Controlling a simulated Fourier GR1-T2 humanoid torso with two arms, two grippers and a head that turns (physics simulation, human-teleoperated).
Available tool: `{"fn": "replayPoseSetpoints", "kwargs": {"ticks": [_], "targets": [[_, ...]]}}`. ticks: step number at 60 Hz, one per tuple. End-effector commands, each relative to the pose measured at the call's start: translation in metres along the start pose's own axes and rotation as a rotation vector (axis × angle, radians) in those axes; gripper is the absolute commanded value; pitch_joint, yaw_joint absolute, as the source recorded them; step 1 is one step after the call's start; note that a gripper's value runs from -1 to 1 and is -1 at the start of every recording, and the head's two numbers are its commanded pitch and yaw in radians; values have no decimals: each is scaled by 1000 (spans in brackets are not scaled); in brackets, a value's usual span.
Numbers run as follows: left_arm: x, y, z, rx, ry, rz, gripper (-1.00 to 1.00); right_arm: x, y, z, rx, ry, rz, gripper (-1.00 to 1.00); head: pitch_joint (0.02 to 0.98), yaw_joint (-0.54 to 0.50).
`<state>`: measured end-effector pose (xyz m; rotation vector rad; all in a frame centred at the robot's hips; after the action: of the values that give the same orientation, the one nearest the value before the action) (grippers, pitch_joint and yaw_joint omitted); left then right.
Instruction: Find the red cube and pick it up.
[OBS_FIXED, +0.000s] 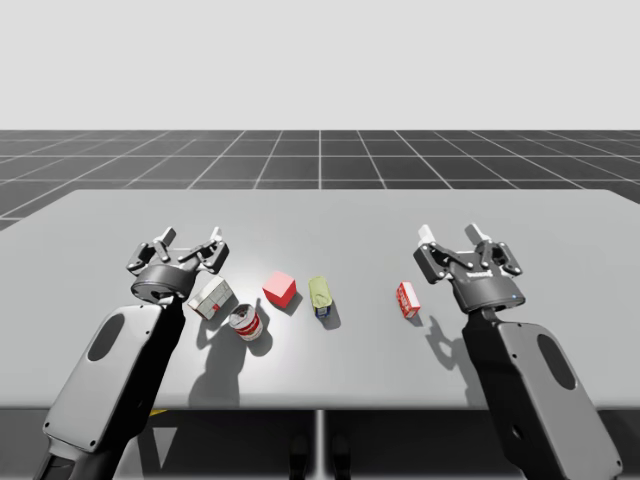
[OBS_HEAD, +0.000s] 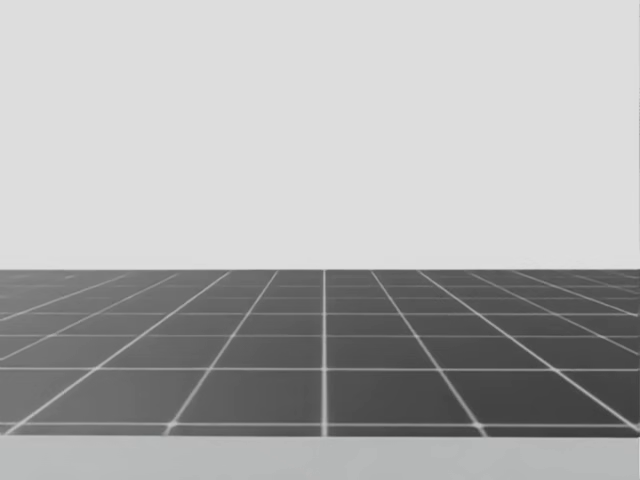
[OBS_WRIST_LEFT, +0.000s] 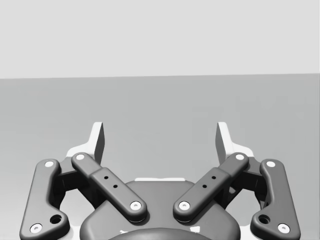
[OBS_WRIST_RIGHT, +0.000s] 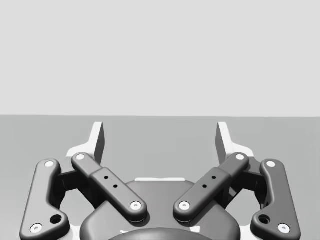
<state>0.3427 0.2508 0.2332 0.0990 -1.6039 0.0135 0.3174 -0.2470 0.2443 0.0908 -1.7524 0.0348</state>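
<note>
The red cube (OBS_FIXED: 281, 289) rests on the grey table (OBS_FIXED: 330, 220) near its middle. My left gripper (OBS_FIXED: 190, 240) hovers open to the cube's left, above a white and red box (OBS_FIXED: 212, 297). My right gripper (OBS_FIXED: 458, 236) hovers open well to the cube's right. In the left wrist view my left gripper (OBS_WRIST_LEFT: 160, 137) stands open with bare table between its fingers. The right wrist view shows my right gripper (OBS_WRIST_RIGHT: 160, 137) open the same way over bare table.
A red and white can (OBS_FIXED: 246, 323) stands in front of the white and red box. A green can (OBS_FIXED: 320, 296) lies right of the cube. A small red box (OBS_FIXED: 407, 299) stands near my right gripper. The table's far half is free.
</note>
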Motion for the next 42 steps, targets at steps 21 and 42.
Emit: {"fn": "replayPoseSetpoints", "kwargs": {"ticks": [21,42], "targets": [[0,0,0,3,-1,-3,-1000,3,1,0,-27,-12,21,-1000,212,12],[-1,0,0,2,3,-13,-1000,1,1,-1,-29,-2,29,-1000,511,54]]}}
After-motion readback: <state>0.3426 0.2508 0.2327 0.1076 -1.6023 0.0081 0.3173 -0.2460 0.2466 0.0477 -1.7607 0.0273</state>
